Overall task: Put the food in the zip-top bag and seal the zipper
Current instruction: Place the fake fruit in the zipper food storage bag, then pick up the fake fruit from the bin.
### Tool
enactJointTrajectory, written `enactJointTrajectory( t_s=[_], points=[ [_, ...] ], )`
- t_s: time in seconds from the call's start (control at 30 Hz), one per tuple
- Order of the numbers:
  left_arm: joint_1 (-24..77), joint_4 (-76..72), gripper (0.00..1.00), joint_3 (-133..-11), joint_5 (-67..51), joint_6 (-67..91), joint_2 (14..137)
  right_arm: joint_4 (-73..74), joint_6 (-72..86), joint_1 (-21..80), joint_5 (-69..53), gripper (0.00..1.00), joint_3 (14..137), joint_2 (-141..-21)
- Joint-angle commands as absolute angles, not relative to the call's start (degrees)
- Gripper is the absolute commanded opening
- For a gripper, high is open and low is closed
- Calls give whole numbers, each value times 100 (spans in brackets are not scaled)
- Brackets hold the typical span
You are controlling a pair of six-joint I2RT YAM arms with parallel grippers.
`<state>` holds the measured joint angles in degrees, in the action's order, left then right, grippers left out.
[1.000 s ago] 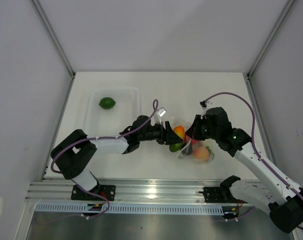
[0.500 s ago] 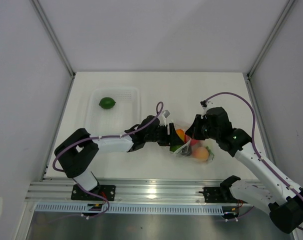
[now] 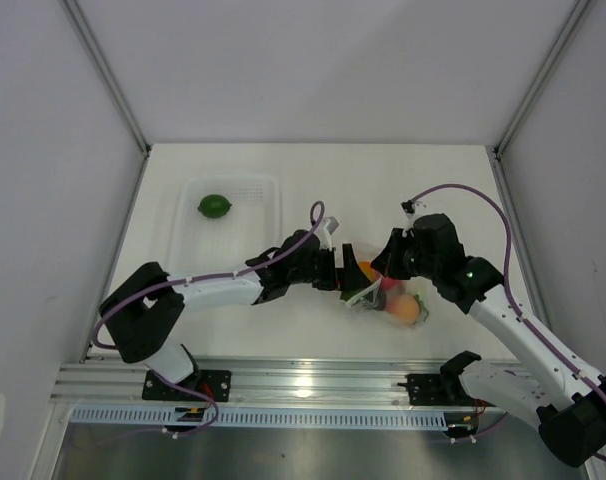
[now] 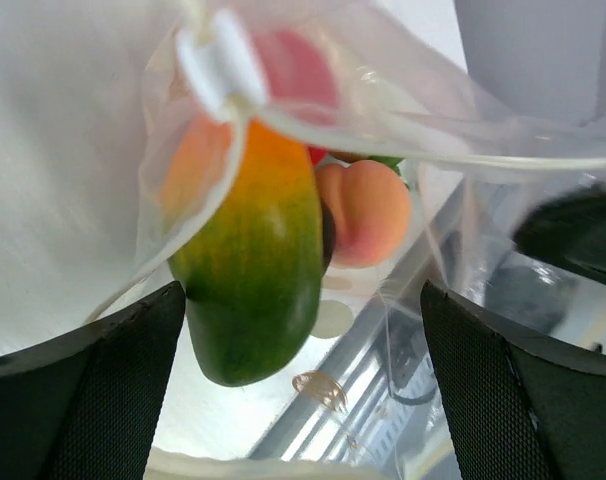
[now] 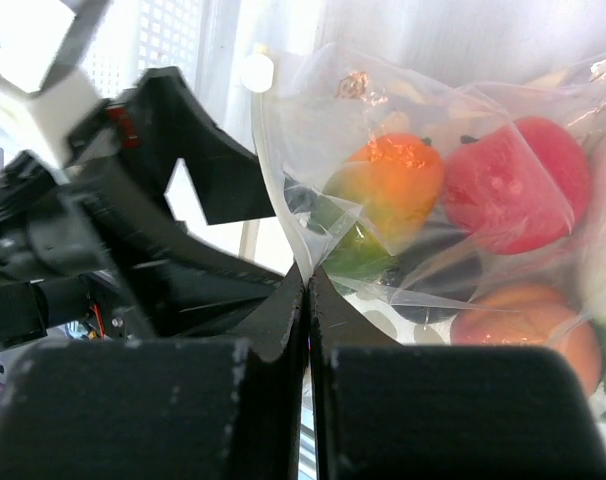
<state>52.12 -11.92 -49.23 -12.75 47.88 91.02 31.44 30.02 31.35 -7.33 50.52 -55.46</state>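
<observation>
From above, the zip-top bag [image 3: 391, 297] lies on the table [image 3: 383, 180] between the 2 arms, near the front edge. The left gripper [image 3: 345, 272] is at the bag's left side. The right gripper [image 3: 383, 268] is at the bag's top edge. 1 green fruit [image 3: 215, 206] sits alone in the white tray [image 3: 268, 190], well apart from the bag.

In the left wrist view, the left gripper's 2 fingers [image 4: 83, 390] stand wide apart and hold nothing. Between them the mango [image 4: 253, 260] sits at the bag's mouth. The peach [image 4: 363, 210] is just beside it, and a red fruit [image 4: 298, 70] is behind. A small white clip [image 4: 221, 65] sits on the bag's edge.

In the right wrist view, the right gripper's 2 fingers are pressed tight together and pinch the bag's thin plastic. Through the clear plastic you can see the mango, the red fruit, the peach and a dark fruit [image 5: 443, 265].
</observation>
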Motion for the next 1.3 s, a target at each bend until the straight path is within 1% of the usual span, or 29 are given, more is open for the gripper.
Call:
enactJointTrajectory(
  t_s=[0.0,0.2,0.4,0.5,0.6,0.8,0.87,0.9,0.93,1.0,1.07,1.1,1.13,1.17,1.23,1.27],
  points=[
    [5273,-1564,99,-4782,-1082,4352,8605,2927,3024,3103,-703,0,5133,-5414],
    [5265,-1433,100,-4544,-546,4009,8008,2944,3006,3067,-694,0,5063,-5353],
    [5142,-836,99,-4693,315,3516,7506,2962,2988,3032,-712,0,5010,-5335],
    [4923,-423,99,-4815,746,3340,7269,2971,2971,3015,-703,0,5001,-5317],
    [4545,-44,100,-4974,1010,3287,7137,2979,2944,2997,-703,0,5001,-5326],
    [3369,886,100,-5282,1404,3533,7110,2944,2944,2988,-756,0,5001,-5361],
    [3165,1481,100,-5650,1817,3734,7233,2944,2936,2988,-765,0,5001,-5379],
    [2999,1720,99,-5782,2333,3814,7451,2936,2936,2980,-765,0,5001,-5370],
    [2910,1940,99,-6227,2521,3867,7584,2944,2936,2971,-765,0,5001,-5388],
    [2665,2440,99,-6685,2907,3841,7908,2944,2936,2971,-765,0,5010,-5388],
    [2506,2881,99,-7231,3137,3972,8506,2927,2927,2971,-782,0,5018,-5423],
    [2348,3466,99,-7668,3338,4068,8725,2927,2935,2971,-782,0,5019,-5423],
    [2268,3698,100,-7890,3392,4243,9171,2927,2927,2971,-791,0,5019,-5432],
    [2189,3944,99,-8536,3427,4306,9411,2927,2927,2962,-782,0,5019,-5458],
    [1952,4610,100,-8945,3472,4516,9877,2936,2900,2971,-773,0,5027,-5484],
    [1882,4771,99,-9435,3437,4552,10288,2944,2892,2962,-773,0,5027,-5493]
  ],
)
